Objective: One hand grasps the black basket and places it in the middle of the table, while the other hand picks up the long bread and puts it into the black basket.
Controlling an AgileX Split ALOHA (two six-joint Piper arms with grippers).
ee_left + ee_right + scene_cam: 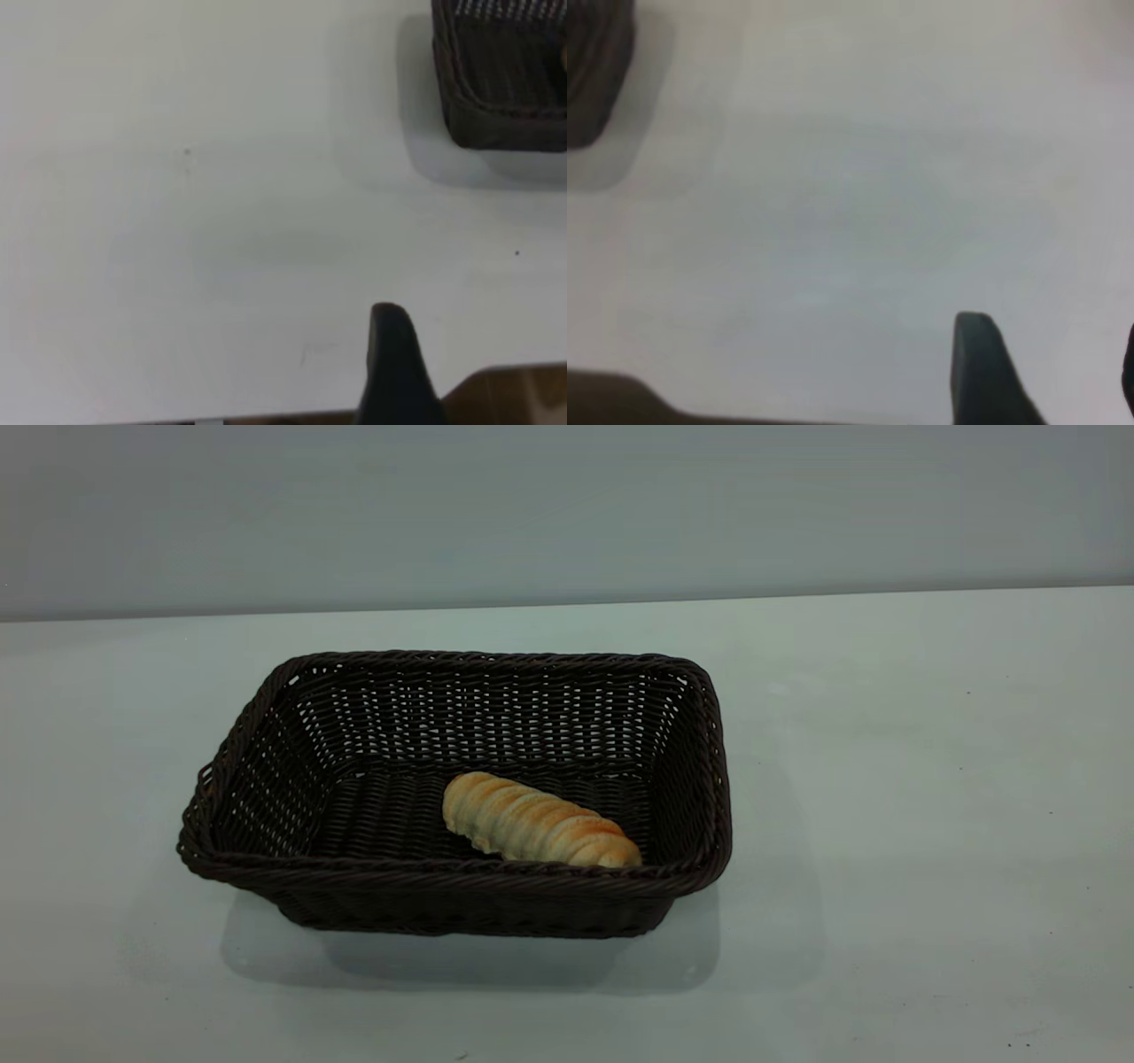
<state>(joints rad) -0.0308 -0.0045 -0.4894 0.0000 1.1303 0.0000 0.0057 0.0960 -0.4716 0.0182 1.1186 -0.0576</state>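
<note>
The black basket [454, 877] holds the long bread [539, 833]; both grippers hover over bare table [930, 824] (jaw openings unclear).

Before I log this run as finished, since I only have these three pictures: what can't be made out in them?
- Both arms: outside the exterior view.
- Left tool: one dark finger shows in its wrist view; the rest is cut off by the edge, so open or shut is unclear.
- Right tool: two finger parts at the wrist view's edge, apart.
- Bread: its underside is hidden by the basket rim.
- Basket: only a blurred corner in the right wrist view.
</note>
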